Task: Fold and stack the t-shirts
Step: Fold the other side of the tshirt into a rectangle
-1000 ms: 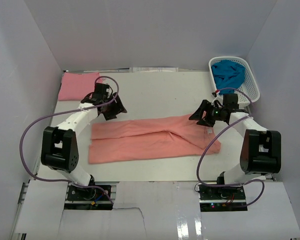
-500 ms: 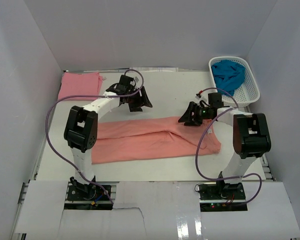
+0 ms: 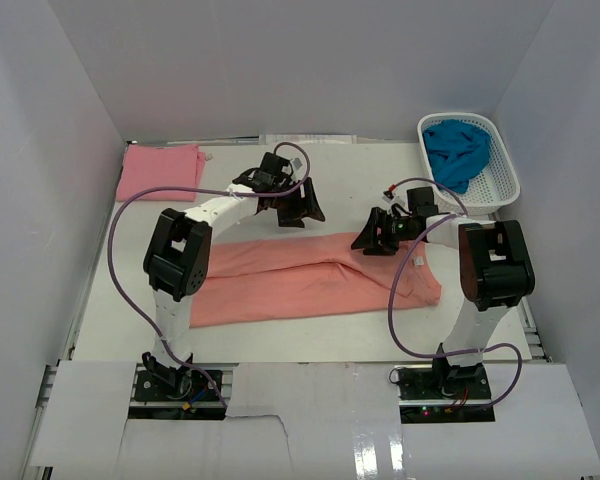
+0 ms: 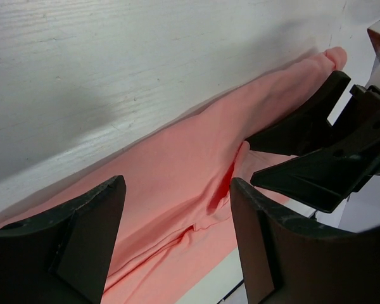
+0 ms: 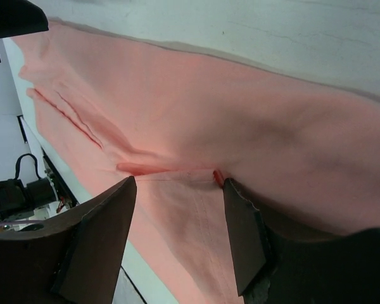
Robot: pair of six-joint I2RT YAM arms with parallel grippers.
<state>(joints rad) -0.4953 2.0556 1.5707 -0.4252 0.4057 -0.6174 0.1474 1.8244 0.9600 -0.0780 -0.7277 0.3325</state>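
From the top view, you see the salmon-orange t-shirt [image 3: 300, 280] lying as a long folded strip across the middle of the table [image 3: 355, 175]. The pink t-shirt [image 3: 160, 170] lies folded at the far left, and the teal-blue t-shirt [image 3: 455, 148] sits in the white lattice basket [image 3: 507, 180] at the far right. The left gripper [image 3: 302, 205] hangs just beyond the strip's far edge. The right gripper [image 3: 376, 236] is over that edge, near the left one.

Your left wrist view shows the left gripper [image 4: 177, 187] spread wide and empty over the salmon-orange t-shirt [image 4: 266, 107], with the right gripper [image 4: 316, 158] close by.

Your right wrist view shows the right gripper [image 5: 180, 183] parted, clasping nothing, low over a crease in the salmon-orange t-shirt [image 5: 177, 107].
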